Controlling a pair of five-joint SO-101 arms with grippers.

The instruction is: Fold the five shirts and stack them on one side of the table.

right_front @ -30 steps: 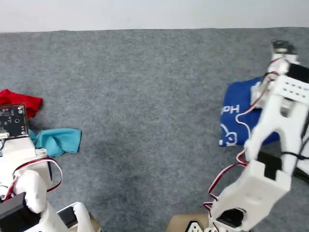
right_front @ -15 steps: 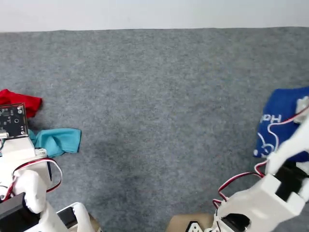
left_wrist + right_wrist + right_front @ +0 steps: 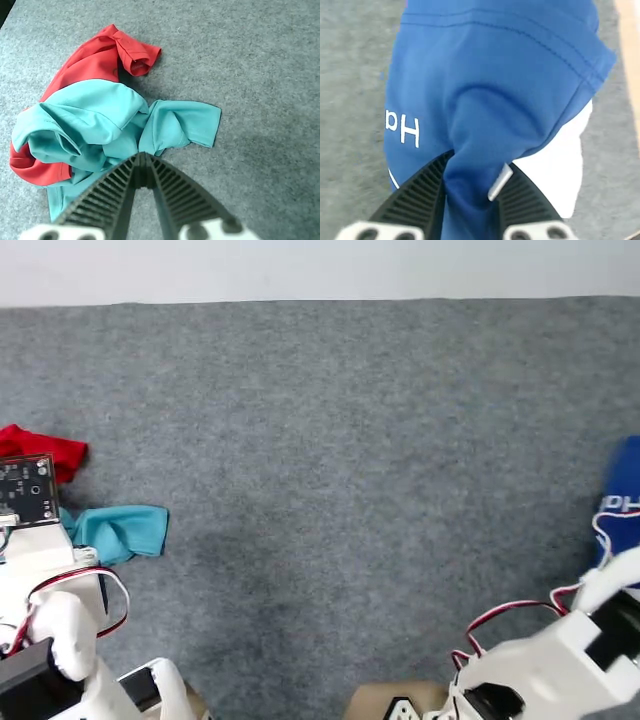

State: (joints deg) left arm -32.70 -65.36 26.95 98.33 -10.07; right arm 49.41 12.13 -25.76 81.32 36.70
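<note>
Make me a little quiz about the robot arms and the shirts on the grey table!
1. True or false: the right gripper is shut on the blue shirt.
2. Which shirt lies partly over the red shirt? A. teal shirt B. yellow shirt C. black shirt
3. Fill in: the left gripper has its fingers ____ and holds nothing.
Key: 1 true; 2 A; 3 shut.

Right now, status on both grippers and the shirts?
Right gripper shut on blue shirt. Left gripper shut, empty, near teal shirt, red shirt. No obstruction seen.
</note>
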